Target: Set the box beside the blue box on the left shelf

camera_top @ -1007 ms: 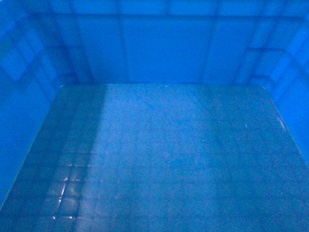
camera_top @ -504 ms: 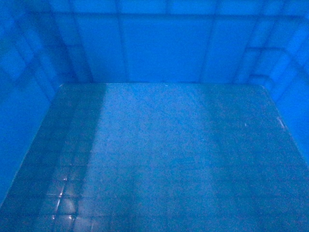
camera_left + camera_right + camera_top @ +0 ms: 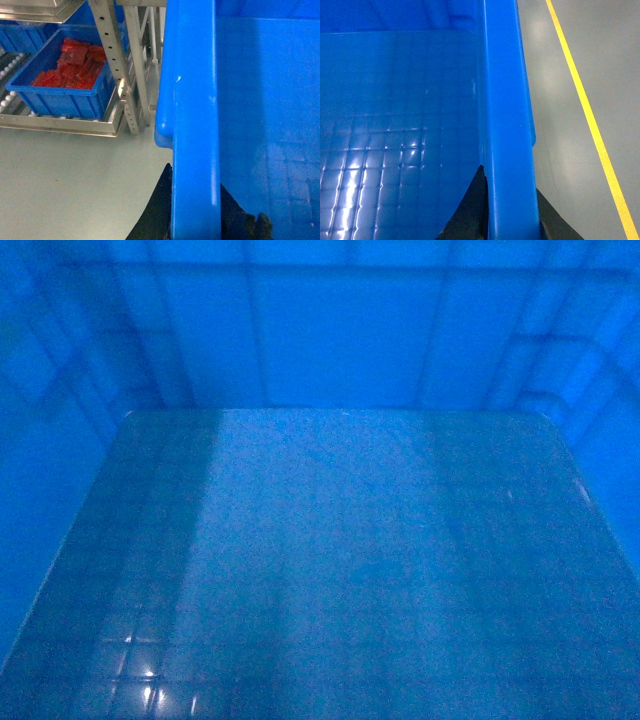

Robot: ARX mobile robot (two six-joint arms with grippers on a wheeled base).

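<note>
Around the robot: a smooth grey floor [image 3: 65,185] with a soft sheen, seen past both long sides of the box.
Box: the blue box [image 3: 330,540] fills the whole head view; only its inner walls and grid-embossed glossy floor show there, with small highlights near the bottom left.
Box position: held up between the two arms, clear of the floor, its thick rim running up the middle of each wrist view.
Left hand: the left hand [image 3: 195,215] straddles the box's left rim, one dark finger outside the wall and one inside, clamped on it.
Right hand: the right hand [image 3: 510,210] grips the right rim in the same way, a dark finger on each side of the wall.
Left shelf: a pale metal shelf rack [image 3: 120,75] with perforated uprights stands on the floor beyond the box's left corner, near it but apart.
Blue crate: a smaller blue crate [image 3: 60,75] sits on the rack's low roller level, filled with red packets [image 3: 70,65].
Upper rack level: the edge of another blue bin [image 3: 25,37] shows behind, mostly cut off.
Floor marking: a yellow line [image 3: 590,115] runs slantwise across the grey floor to the right of the box.
</note>
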